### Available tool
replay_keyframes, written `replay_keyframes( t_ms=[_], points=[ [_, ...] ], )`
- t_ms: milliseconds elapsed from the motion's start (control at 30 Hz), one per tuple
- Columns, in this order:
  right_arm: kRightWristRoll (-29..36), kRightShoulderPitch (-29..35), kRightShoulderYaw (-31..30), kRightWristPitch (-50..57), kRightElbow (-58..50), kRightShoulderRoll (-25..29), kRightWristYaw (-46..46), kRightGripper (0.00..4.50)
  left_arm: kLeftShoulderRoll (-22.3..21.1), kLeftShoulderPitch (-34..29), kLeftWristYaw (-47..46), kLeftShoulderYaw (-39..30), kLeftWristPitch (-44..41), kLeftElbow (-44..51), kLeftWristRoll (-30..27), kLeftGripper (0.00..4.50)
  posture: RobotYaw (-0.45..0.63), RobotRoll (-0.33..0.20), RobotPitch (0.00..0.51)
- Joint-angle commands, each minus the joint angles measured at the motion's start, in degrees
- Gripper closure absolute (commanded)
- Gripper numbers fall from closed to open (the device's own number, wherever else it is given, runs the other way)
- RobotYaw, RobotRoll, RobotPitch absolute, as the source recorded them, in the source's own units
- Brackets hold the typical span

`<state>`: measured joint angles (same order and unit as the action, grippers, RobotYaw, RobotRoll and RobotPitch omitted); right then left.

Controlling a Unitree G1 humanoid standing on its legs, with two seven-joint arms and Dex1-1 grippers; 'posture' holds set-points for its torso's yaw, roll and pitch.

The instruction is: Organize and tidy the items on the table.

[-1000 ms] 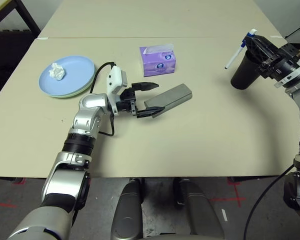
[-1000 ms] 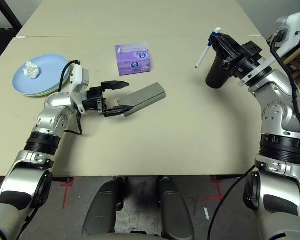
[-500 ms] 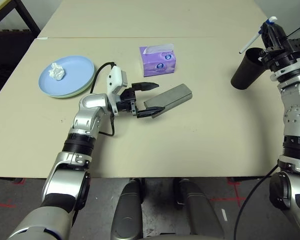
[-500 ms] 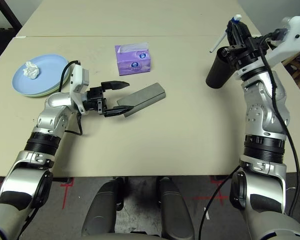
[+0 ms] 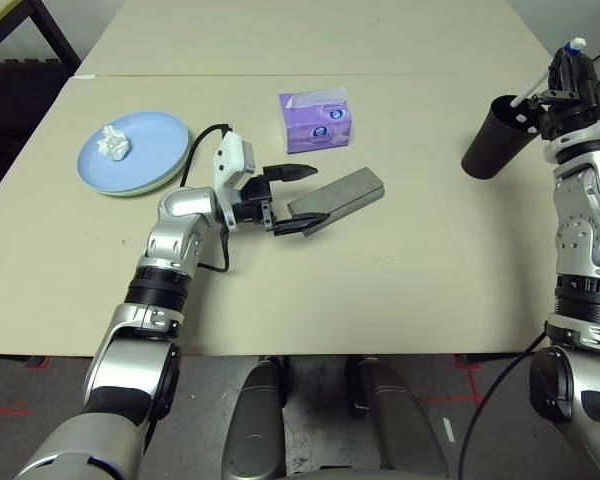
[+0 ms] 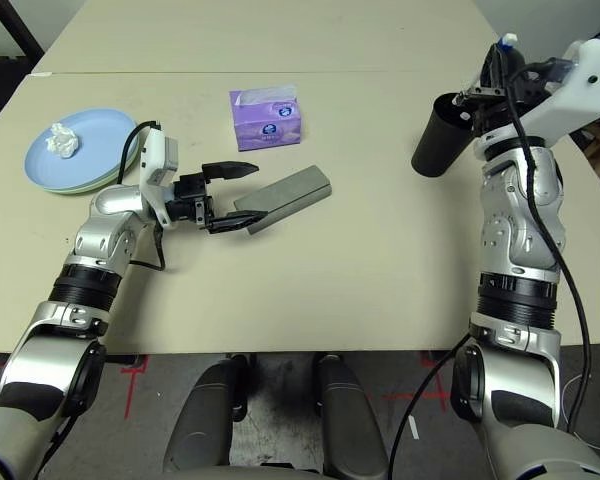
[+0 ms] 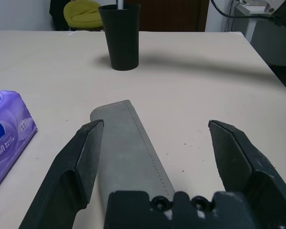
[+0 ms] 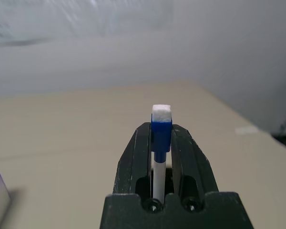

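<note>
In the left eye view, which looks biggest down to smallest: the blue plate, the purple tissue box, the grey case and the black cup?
1. Light blue plate, clearly the widest.
2. Grey glasses case, long and slim.
3. Purple tissue box and black cup look about alike, so I won't rank them; the cup also leans toward the camera's edge.

Purple tissue box (image 5: 316,122), grey glasses case (image 5: 337,198), black cup (image 5: 494,136), light blue plate (image 5: 145,145)

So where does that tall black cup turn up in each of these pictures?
Left eye view: black cup, far right.
Right eye view: upper right.
Left wrist view: top centre.
Right wrist view: none that I can make out.
Shared landmark: purple tissue box.
</note>
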<state>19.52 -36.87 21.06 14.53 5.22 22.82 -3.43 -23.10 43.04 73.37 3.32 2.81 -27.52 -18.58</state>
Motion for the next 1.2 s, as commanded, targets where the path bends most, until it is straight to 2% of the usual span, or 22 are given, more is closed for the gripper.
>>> replay_keyframes(
  t_ms=[33, 67, 233, 433, 500, 567, 733, 800, 1000, 1200],
  points=[
    [0.8, 1.0, 0.5, 5.5, -1.6, 0.3, 1.0, 4.08, 0.1, -0.5, 0.3, 0.3, 0.2, -0.1, 0.4, 0.0, 0.09, 0.0, 0.208],
    [0.9, 1.0, 0.5, 6.6, -1.8, 0.2, 1.4, 4.08, 0.1, -0.5, 0.3, 0.3, 0.2, -0.1, 0.4, 0.0, 0.09, 0.0, 0.208],
    [0.5, 0.3, 0.7, 5.7, -1.4, 0.4, 0.8, 2.33, 0.0, -0.3, 0.2, 0.2, 0.3, -0.3, 0.4, 0.0, 0.09, 0.0, 0.207],
    [0.6, 0.1, 0.9, 2.7, -0.8, 1.1, -1.1, 0.02, 0.0, -0.4, 0.2, 0.1, 0.4, -0.1, 0.4, 0.0, 0.09, 0.0, 0.203],
    [0.8, -0.1, 0.5, 1.6, -0.7, 1.1, -2.4, 0.02, 0.0, -0.4, 0.2, 0.1, 0.4, -0.1, 0.4, 0.0, 0.09, 0.0, 0.201],
    [-1.0, 0.7, -3.3, -4.1, -1.7, 3.0, -9.5, 0.02, 0.0, -0.4, 0.1, 0.1, 0.4, 0.1, 0.3, 0.0, 0.09, 0.0, 0.201],
    [3.3, 3.4, -8.8, -6.1, -5.8, 3.7, -24.4, 0.02, 0.1, -0.8, 0.1, 0.1, 0.7, 0.5, 0.3, 0.0, 0.09, 0.0, 0.195],
    [4.1, 4.6, -9.7, -5.4, -6.4, 3.8, -26.9, 0.02, 0.1, -0.8, 0.0, 0.0, 0.9, 0.5, 0.3, 0.0, 0.1, 0.0, 0.19],
    [2.6, 6.8, -10.0, -6.3, -3.4, 1.2, -25.6, 0.02, 0.9, -1.4, -6.2, -1.9, 1.8, 1.3, 0.8, 0.0, 0.1, 0.0, 0.185],
    [-1.6, 9.3, -9.2, -9.1, 1.1, -6.2, -15.1, 0.02, 3.6, -5.0, -25.6, -7.0, 2.3, 5.8, 3.8, 0.0, 0.12, 0.0, 0.18]
  ],
)
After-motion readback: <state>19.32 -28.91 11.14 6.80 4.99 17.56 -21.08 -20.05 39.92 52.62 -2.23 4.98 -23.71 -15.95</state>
